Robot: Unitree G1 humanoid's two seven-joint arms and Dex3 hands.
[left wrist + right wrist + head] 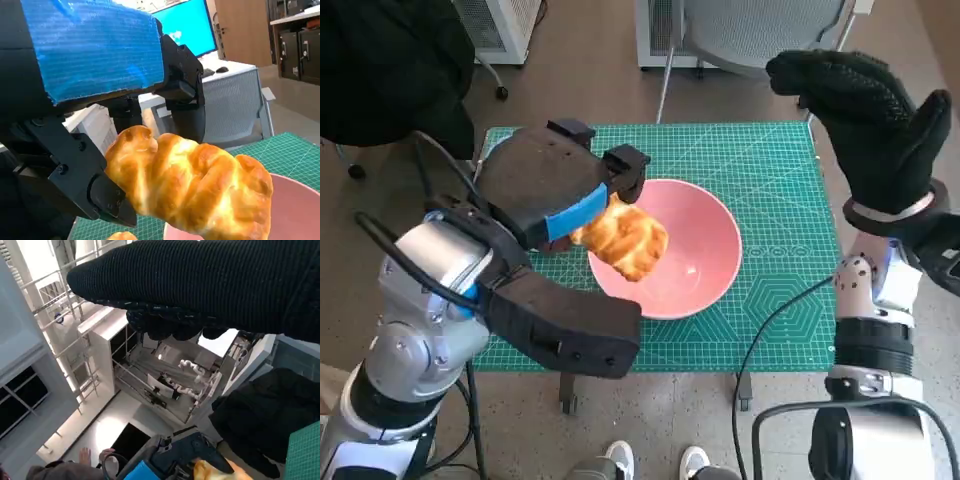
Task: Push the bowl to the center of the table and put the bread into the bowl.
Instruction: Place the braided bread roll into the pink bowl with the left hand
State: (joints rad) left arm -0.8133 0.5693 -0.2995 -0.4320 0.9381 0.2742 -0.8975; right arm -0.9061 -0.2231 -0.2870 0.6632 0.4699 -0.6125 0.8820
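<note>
The bread (pixel 625 240) — a golden, twisted pastry — is grasped in the left robot hand (pixel 555 195), held above the left rim of the pink bowl (pixel 695 255), not yet inside it. In the left wrist view the bread (pixel 192 187) sits between the black fingers (pixel 80 177), with the bowl's rim (pixel 295 192) just beyond it. The bowl stands near the middle of the worktop (pixel 770 300), which is covered by a green cutting mat (pixel 775 170) printed with a grid. Its inside holds nothing.

The right robot hand (pixel 865 110) in its knitted glove is raised over the far right corner of the mat, well apart from the bowl, fingers together, thumb apart, and grasping nothing. The right wrist view shows the glove (pixel 215 285) as a dark band, with shelving and white furniture behind it.

Around the worktop lies a brown floor (pixel 590 70). A grey mesh chair (pixel 760 30) stands just past the far edge, a white unit (pixel 500 25) at far left, and dark cloth (pixel 385 70) hangs at the left. A person's shoes (pixel 655 462) show at the near edge — close to the worktop's legs. Black cables (pixel 765 335) trail over the near right side of the mat. The mat lies open to the right of the bowl and along its far side.
</note>
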